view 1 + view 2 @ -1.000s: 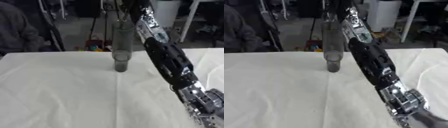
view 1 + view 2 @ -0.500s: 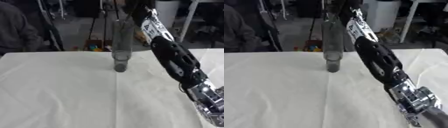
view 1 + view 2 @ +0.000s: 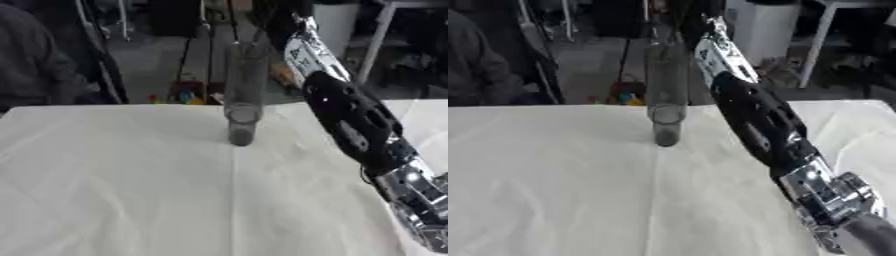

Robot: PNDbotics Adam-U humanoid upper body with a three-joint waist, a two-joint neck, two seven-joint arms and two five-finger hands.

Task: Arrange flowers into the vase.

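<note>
white tablecloth (image 3: 114, 190) | colourful objects on floor (image 3: 186, 96) | white table leg (image 3: 374, 37)

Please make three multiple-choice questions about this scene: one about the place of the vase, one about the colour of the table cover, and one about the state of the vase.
1. Where does the vase stand?
A. near the far middle of the table
B. at the near left corner
C. on the floor

2. What colour is the cloth on the table?
A. red
B. white
C. green

3. How is the vase?
A. lying on its side
B. broken in pieces
C. upright

Answers: 1 A, it stands on the cloth close to the far edge, about midway across. 2 B, the cloth is white with creases. 3 C, the tall clear vase stands on its base, with the right arm reaching up past it on its right.
</note>
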